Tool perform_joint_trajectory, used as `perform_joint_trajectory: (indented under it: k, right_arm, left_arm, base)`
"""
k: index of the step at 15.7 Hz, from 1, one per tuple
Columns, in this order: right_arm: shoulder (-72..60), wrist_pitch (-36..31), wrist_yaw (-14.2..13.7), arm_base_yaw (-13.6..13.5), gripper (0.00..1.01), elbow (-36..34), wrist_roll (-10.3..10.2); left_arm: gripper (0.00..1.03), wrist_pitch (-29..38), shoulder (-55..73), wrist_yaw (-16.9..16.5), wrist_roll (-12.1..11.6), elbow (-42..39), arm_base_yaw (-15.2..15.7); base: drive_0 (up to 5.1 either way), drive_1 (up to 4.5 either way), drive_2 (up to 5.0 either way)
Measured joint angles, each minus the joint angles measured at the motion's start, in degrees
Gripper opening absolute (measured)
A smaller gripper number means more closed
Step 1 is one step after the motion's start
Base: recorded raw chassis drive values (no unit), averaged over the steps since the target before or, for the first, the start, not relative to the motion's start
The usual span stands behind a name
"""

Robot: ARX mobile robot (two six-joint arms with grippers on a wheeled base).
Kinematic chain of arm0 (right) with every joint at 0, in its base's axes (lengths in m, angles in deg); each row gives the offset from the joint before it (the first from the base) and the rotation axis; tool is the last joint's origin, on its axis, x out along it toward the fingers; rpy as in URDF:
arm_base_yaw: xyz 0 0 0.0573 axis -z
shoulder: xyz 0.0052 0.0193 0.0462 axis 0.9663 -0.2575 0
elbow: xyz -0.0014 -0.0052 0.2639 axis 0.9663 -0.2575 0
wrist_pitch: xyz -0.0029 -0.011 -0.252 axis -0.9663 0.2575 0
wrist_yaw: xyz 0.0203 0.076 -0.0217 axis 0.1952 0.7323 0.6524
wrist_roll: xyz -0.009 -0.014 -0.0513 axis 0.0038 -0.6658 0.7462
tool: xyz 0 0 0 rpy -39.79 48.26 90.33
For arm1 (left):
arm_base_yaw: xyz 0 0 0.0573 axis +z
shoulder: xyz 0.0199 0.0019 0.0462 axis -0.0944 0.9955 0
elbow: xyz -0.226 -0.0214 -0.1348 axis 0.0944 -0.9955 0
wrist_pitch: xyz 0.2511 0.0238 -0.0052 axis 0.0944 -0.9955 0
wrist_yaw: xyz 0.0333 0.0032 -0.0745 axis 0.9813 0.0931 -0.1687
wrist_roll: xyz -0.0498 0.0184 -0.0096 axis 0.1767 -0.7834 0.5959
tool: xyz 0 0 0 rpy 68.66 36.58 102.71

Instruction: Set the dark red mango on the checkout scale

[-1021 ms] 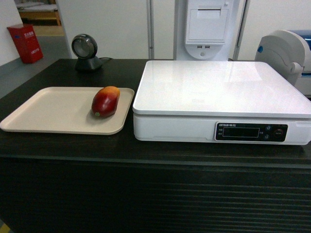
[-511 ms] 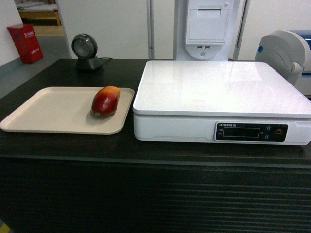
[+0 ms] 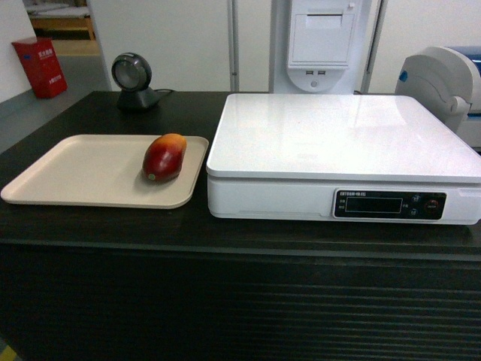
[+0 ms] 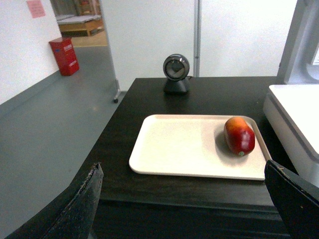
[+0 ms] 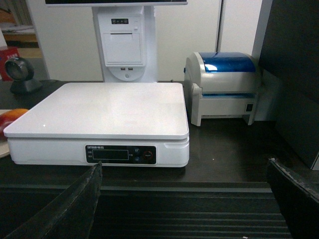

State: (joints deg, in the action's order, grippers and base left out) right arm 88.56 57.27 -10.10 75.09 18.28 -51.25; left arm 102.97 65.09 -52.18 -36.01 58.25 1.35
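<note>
While both my grippers stand spread wide and empty, the dark red mango lies on the beige tray, left of the scale. Its long axis points away from me; my left gripper is nearer.

Beige tray; red box on floor; label printer.

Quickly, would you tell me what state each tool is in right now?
Left tool: open, holding nothing.
Right tool: open, holding nothing.
</note>
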Motion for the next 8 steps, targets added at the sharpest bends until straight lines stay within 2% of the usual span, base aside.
perform_joint_trajectory:
  k: [2,4,5,8]
  right_arm:
    - [0.0,0.0,0.0,0.0,0.98,0.0,0.0]
    - [0.0,0.0,0.0,0.0,0.98,0.0,0.0]
    - [0.0,0.0,0.0,0.0,0.98,0.0,0.0]
    - [0.0,0.0,0.0,0.0,0.98,0.0,0.0]
  left_arm:
    - [0.98,11.1,15.9,-9.6,-0.8,5.4,4.7]
    - [0.98,16.1,32.6,-15.9,-0.6,14.4,5.3]
    - [0.98,15.5,39.6,-17.7,-0.5,18.8,4.5]
    - [0.98,10.8,59.8,-19.4,-0.5,34.6,0.2]
  base:
    - [0.0,0.00,0.0]
    - [0.0,0.00,0.0]
    - [0.0,0.00,0.0]
    - [0.0,0.00,0.0]
